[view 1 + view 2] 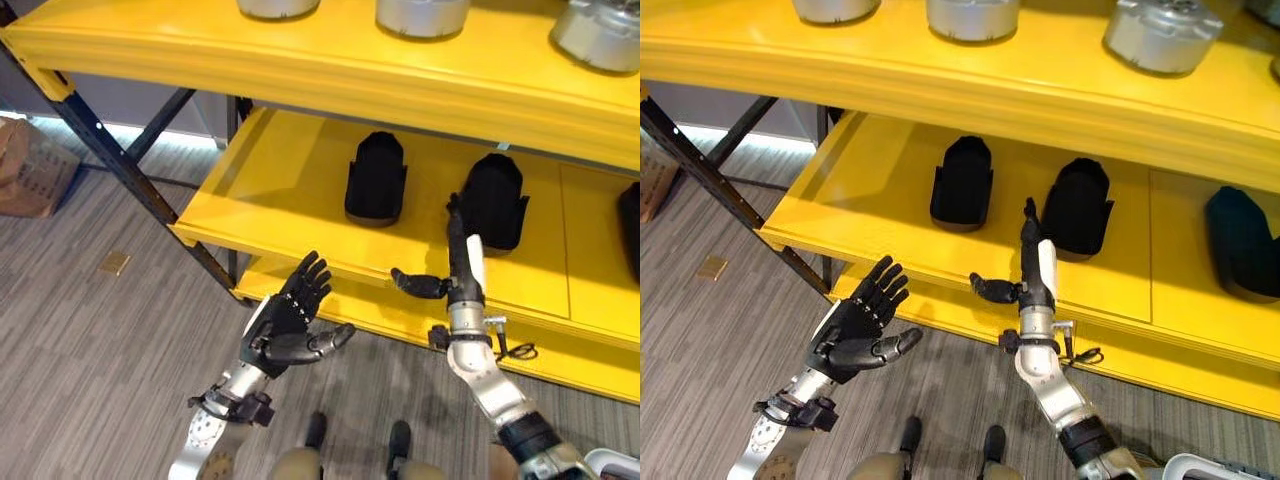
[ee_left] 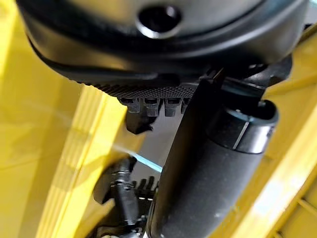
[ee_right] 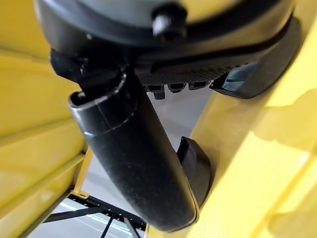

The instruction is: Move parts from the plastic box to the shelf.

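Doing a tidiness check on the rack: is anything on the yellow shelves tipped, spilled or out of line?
Nothing stands out. The black parts sit flat in a row on the middle shelf, silver parts on the top shelf. Both hands, left and right, are open and hold nothing.

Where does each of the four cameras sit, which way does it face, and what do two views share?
Left eye view: on the head, looking down at the yellow shelf; both arms show, left robot hand open, palm up.
Right eye view: beside it, same scene; right robot hand straight, by a black part.
Left wrist view: on the left wrist, looking along its thumb at yellow boards.
Right wrist view: on the right wrist, looking along its thumb; a black part shows past it.
Shared: both eye views show the two robot hands, black parts and silver parts.
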Robot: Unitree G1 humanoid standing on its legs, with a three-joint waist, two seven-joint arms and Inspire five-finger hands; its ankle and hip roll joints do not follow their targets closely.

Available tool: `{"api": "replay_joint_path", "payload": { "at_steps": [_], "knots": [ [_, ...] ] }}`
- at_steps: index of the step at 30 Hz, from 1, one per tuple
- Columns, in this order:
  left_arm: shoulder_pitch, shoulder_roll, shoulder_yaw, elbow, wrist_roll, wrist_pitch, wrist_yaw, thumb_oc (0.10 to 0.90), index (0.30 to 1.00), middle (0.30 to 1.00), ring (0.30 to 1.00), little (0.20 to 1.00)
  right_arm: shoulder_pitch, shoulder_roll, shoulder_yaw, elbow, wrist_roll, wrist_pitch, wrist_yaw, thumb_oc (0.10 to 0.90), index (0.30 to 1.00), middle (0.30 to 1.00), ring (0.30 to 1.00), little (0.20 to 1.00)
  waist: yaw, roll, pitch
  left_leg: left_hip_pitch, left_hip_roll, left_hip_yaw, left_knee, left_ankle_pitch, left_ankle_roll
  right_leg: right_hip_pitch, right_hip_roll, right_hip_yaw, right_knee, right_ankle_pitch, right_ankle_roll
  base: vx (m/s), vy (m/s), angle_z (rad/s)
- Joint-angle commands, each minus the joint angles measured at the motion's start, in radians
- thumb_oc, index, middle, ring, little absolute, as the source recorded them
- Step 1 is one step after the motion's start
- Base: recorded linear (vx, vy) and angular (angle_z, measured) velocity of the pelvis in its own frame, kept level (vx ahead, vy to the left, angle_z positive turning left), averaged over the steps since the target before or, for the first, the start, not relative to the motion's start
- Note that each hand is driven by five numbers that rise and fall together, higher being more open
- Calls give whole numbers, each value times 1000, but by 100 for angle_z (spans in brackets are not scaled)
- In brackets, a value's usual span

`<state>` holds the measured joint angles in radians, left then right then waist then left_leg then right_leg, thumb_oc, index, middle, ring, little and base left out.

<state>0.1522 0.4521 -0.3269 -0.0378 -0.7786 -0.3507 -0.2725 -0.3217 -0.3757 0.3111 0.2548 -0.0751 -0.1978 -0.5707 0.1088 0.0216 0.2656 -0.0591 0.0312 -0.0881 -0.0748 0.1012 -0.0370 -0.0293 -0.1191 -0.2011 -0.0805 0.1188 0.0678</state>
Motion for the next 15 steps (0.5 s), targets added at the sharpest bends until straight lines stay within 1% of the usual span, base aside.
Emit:
{"api": "replay_joint_path", "payload": {
  "at_steps": [1, 5, 8, 15],
  "knots": [
    [-94, 20, 44, -106, -19, -83, -22, 900, 1000, 1000, 1000, 1000, -204, -41, -51, -24, -20, -51, -37, 900, 1000, 1000, 1000, 1000, 27, 11, 29, -31, -22, 75, 32, -65, 67, -27, -56, 55, 139, -89, 34, -94, -22, 9],
    [-109, 20, 46, -108, -19, -75, -14, 900, 1000, 1000, 1000, 1000, -256, -59, -52, -1, -38, -42, -34, 900, 1000, 1000, 1000, 1000, 35, 23, 58, -51, -24, 64, 41, -55, 66, -40, -53, 46, 158, -97, 24, -22, -19, 6],
    [-110, 24, 47, -112, -21, -75, -16, 900, 1000, 1000, 1000, 1000, -293, -79, -49, 12, -13, -11, -42, 900, 1000, 1000, 1000, 1000, 45, 29, 79, -69, -27, 56, 47, -46, 63, -47, -52, 35, 164, -99, 18, -23, -37, 3],
    [-109, 32, 37, -118, -21, -76, -16, 900, 1000, 1000, 1000, 1000, -351, -101, -57, 126, -25, -8, -63, 900, 1000, 1000, 1000, 1000, 62, 37, 98, -81, -30, 48, 68, -46, 59, -46, -55, 15, 179, -107, 13, 5, -26, 7]
  ]
}}
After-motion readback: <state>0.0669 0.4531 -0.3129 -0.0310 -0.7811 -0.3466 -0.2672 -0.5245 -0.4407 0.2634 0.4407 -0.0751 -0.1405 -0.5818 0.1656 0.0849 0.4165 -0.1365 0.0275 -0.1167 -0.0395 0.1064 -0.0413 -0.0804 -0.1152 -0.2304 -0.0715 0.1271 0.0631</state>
